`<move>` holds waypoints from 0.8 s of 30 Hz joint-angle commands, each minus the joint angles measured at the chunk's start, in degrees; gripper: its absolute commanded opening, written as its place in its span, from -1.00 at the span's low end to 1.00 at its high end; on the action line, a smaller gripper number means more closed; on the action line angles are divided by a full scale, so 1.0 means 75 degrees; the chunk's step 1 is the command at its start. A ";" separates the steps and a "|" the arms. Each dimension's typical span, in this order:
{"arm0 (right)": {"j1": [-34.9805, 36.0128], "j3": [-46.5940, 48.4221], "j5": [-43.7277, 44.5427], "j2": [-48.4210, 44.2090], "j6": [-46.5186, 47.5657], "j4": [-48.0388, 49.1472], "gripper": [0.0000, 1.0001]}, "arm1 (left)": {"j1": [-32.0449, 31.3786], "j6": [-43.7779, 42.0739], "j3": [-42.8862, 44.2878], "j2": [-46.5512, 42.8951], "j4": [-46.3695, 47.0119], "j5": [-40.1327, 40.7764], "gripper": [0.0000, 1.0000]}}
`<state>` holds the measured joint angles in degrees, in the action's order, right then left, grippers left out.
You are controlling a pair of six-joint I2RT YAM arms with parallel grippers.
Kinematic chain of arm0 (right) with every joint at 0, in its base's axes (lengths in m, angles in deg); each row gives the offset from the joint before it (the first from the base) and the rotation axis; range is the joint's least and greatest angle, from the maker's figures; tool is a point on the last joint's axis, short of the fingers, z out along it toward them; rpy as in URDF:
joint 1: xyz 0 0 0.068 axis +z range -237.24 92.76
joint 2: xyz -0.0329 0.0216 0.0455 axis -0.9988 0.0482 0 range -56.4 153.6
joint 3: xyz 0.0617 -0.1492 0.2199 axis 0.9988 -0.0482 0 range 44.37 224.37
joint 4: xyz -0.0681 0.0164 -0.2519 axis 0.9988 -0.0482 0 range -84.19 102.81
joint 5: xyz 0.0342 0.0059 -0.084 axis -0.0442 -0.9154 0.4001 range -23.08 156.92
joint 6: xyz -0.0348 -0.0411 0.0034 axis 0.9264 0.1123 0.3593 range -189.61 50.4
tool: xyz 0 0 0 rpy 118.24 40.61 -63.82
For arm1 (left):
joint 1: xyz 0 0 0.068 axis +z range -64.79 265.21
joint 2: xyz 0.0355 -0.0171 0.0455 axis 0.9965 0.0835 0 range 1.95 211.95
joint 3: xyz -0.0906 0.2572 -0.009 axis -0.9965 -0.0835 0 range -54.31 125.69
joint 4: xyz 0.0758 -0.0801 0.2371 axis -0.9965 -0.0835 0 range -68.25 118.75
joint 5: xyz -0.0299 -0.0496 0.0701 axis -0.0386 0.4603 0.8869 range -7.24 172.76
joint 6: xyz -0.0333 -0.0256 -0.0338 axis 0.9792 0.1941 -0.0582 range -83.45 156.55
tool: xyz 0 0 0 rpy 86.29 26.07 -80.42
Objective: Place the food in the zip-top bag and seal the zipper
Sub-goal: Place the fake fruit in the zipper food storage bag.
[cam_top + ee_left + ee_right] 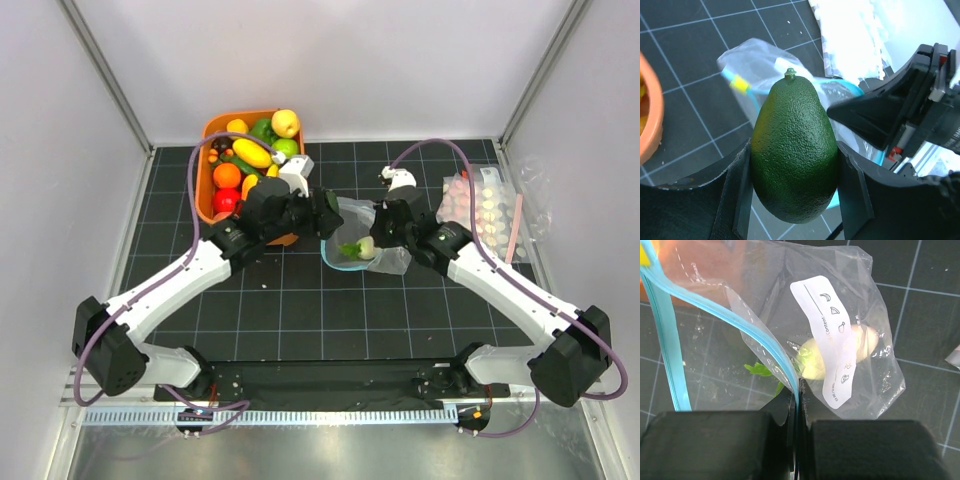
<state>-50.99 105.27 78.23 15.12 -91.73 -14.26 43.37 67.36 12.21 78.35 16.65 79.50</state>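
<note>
A: What is the left gripper (795,196) doing?

B: It is squeezing a dark green avocado (794,150) between its fingers, one on each flank, with the stem end pointing away from the wrist. In the top view it is hanging just at the 9 o'clock side of the zip-top bag (350,214).

A: And the right gripper (797,390)?

B: Its jaws are pinching tight on one lip of the teal-blue zipper (665,340), at the bag's 3 o'clock side. The other lip is curving away, so the mouth is gaping.

A: Where is the food sitting?

B: A white radish (862,342) with green leaves is lying inside the bag, partly behind its white printed label (832,335). The other toy fruit (250,152) is sitting in the orange basket (204,190), at 11 o'clock on the black mat (300,310). Pink-dotted packs (482,208) are lying at 2 o'clock.
</note>
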 commanded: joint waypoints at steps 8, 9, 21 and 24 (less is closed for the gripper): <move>-0.0005 -0.0292 -0.0278 -0.0782 -0.0412 0.0762 -0.98 | -0.0503 -0.0440 0.0458 0.1062 0.0758 0.0026 -0.49; -0.0017 -0.0350 -0.0220 -0.0829 -0.0424 0.0831 -0.98 | -0.0526 -0.0440 0.0528 0.1156 0.0758 0.0002 -0.49; -0.0005 -0.0503 -0.0032 -0.1041 -0.0541 0.0961 -0.98 | -0.0866 -0.0744 0.1021 0.1544 0.0301 0.0061 0.94; -0.0005 -0.0527 0.0050 -0.1076 -0.0542 0.0949 -0.98 | -0.0878 -0.0733 0.0904 0.1229 0.0277 0.0037 0.94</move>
<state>-50.99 100.97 77.27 9.09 -95.06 -10.57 36.96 63.01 17.61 90.88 18.58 79.67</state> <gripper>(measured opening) 0.056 0.969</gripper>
